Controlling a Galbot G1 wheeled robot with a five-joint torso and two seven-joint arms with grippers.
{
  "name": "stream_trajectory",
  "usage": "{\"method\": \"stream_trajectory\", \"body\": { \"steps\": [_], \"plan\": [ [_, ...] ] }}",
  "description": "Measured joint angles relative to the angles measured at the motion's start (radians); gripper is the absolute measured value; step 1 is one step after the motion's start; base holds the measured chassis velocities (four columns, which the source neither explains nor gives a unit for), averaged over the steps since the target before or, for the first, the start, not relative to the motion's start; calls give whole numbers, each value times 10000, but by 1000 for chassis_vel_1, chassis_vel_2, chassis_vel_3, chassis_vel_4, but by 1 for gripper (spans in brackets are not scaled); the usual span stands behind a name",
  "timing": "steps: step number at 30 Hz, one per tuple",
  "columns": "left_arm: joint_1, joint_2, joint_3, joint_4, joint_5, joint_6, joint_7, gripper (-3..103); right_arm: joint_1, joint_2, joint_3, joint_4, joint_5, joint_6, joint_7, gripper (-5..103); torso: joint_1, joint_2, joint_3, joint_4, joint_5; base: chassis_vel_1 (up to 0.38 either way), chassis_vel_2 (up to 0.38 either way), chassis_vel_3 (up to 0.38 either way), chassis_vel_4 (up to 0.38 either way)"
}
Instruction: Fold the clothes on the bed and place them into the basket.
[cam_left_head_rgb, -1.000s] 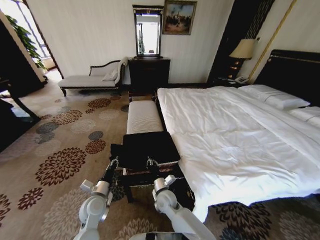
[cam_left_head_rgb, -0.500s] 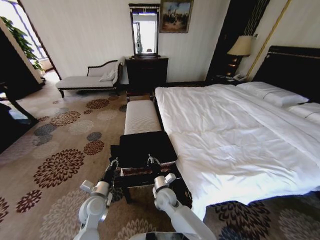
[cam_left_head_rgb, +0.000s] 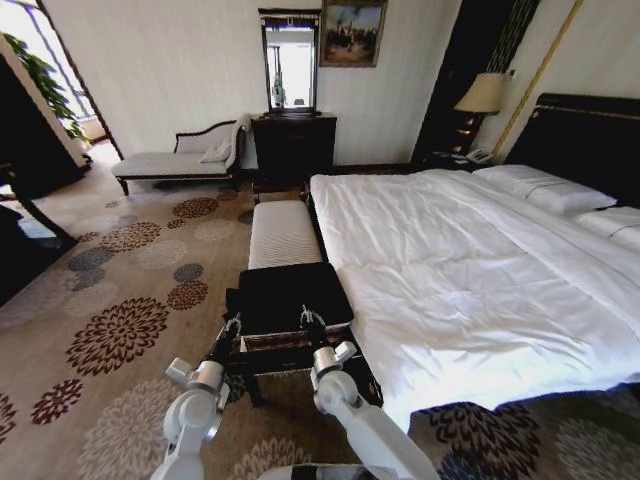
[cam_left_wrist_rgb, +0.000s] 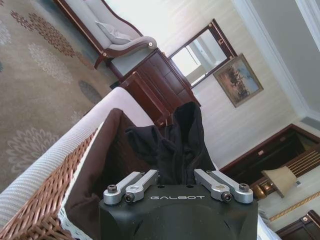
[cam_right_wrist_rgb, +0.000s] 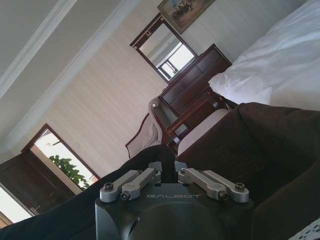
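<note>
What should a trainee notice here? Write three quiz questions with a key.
1. True or false: the black T-shirt lies spread flat on the white-sheeted double bed.
2. The shallow brown woven basket sits on: A) the patterned carpet, B) the white-cushioned bench, C) the bed.
3. Where are the left hand and right hand?
Key: 1 false, it is bunched over the basket. 2 B. 3 Side by side at the basket's near rim.
</note>
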Motion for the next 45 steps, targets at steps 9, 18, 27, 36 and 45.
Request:
{"method": "stream_trajectory", "body": {
  "steps": [9,18,27,36,45],
  "plan": [
    [-702,101,527,789,345,-36,-15,15,394,-115,88,-389,146,3,-39,9,0,0,0,3,-3,-14,-11,4,10],
    [-3047,252,1105,3072,714,-65,-46,15,2080,-184,-563,-2016,874,-296,-567,9,3,-1,1,-2,-2,0,0,0,0],
    [-4113,88,1330,4344,769,-98,-54,15,3256,-25,-825,-3072,887,-360,-755,9,4,-1,1,1,-2,0,0,0,0],
    [-4136,217,1531,4415,1579,-176,-564,26,3166,-69,-733,-3096,656,-424,-757,19,2,-1,0,1,-2,0,0,0,0],
    [-4130,291,1881,4718,2586,-360,-902,58,2901,-94,-617,-2883,549,-399,-792,51,1,1,-1,0,-2,0,0,0,0]
  ]
}}
